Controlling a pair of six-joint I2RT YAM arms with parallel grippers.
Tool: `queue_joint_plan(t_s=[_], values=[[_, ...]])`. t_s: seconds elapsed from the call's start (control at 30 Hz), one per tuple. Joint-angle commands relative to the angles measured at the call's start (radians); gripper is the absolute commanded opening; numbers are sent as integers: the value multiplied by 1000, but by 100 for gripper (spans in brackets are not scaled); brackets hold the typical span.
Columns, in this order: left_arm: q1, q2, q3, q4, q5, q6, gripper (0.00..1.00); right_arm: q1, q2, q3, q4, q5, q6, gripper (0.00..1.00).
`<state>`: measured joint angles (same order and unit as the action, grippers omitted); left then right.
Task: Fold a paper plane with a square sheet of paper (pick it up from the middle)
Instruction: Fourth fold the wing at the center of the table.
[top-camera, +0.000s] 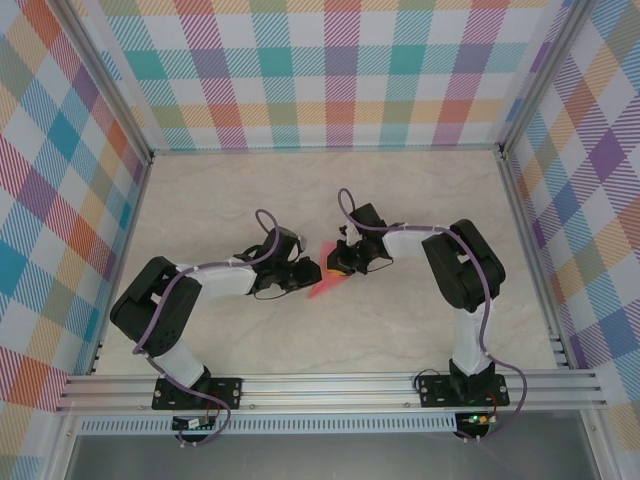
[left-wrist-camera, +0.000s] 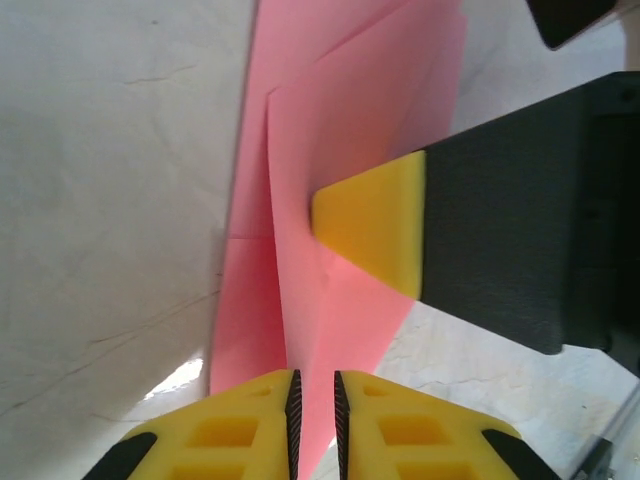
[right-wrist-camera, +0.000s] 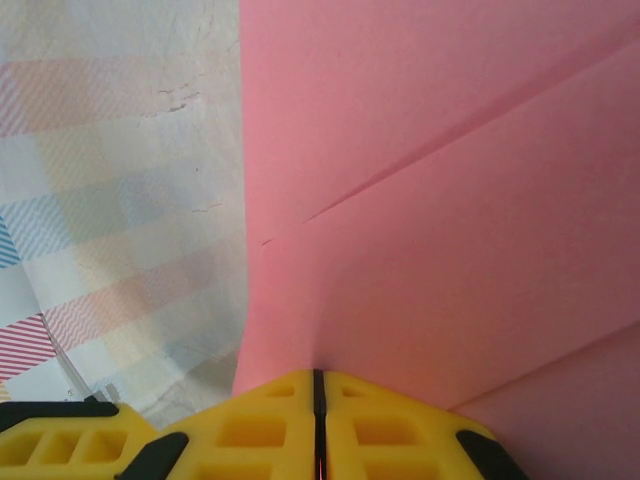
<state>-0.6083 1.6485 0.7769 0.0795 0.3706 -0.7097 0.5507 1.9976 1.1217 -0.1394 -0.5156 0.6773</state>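
Observation:
The salmon-pink paper is folded into a narrow, creased shape and lies on the table between the two arms. In the right wrist view its layered folds fill most of the frame. My right gripper is shut on top of it, jaws pressed together. In the left wrist view the paper lies on the table. My left gripper stands slightly open, and the paper's lower edge lies below the narrow gap. One yellow fingertip of the right gripper presses the paper down. From above, the left gripper and right gripper nearly meet.
The pale marble-patterned table lies under both arms. Checked colourful walls close the back and sides, with aluminium frame posts at the corners. A metal rail carrying the arm bases runs along the near edge.

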Motion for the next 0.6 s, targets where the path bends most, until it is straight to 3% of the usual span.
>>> queue_joint_plan(t_s=[0.0, 0.17, 0.27, 0.37, 0.43, 0.57], values=[[1, 22, 11, 67, 84, -21, 16, -3, 81, -17, -96, 139, 0, 9], [-1, 30, 17, 50, 58, -24, 12, -3, 84, -15, -99, 138, 2, 9], [-4, -11, 28, -70, -88, -4, 13, -3, 84, -14, -104, 142, 2, 9], [-4, -58, 21, -155, -202, 1, 19, -3, 82, -11, -114, 147, 1, 9], [-3, -77, 6, -152, -205, 0, 23, -2, 82, -11, -113, 147, 1, 9], [-7, -93, -28, -18, -59, 8, 24, -3, 82, -11, -113, 147, -1, 9]])
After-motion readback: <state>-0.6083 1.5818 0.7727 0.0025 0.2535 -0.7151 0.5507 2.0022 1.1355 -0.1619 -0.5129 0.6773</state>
